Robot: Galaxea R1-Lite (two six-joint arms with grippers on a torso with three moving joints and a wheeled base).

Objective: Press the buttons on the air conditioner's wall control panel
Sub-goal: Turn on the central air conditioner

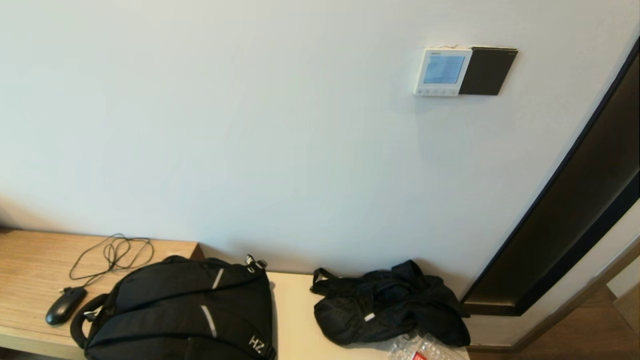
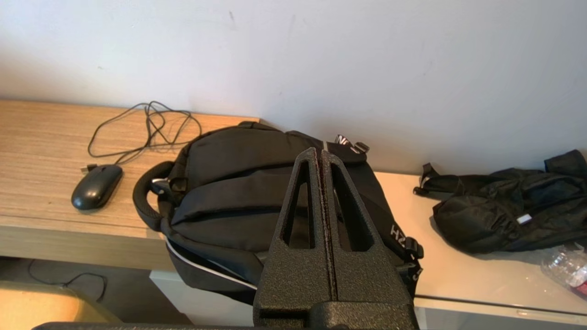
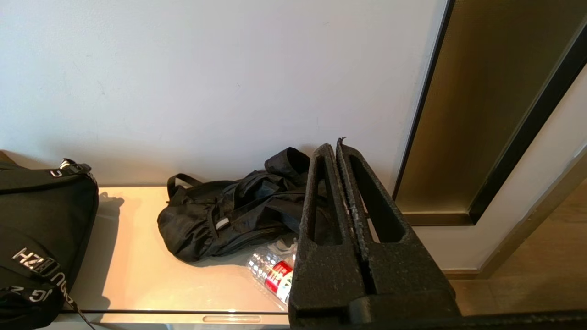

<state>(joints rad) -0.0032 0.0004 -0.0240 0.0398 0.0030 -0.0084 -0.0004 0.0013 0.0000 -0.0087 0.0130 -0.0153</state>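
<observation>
Wall control panel point(image 1: 442, 71) sits high on the wall, upper right in head view, pale blue screen lit. Buttons point(image 1: 436, 91) run in a row along its bottom edge, nothing touching them. Black square panel point(image 1: 487, 71) butts against its right side. Neither arm appears in head view. Left gripper point(image 2: 319, 153) is low, over the black backpack point(image 2: 257, 183), fingers pressed together, holding nothing. Right gripper point(image 3: 334, 145) is low near the crumpled black bag point(image 3: 229, 211) and plastic bottle point(image 3: 273, 272), fingers likewise closed, empty. Mouse point(image 1: 65, 305) lies on the wooden bench point(image 1: 30, 265).
</observation>
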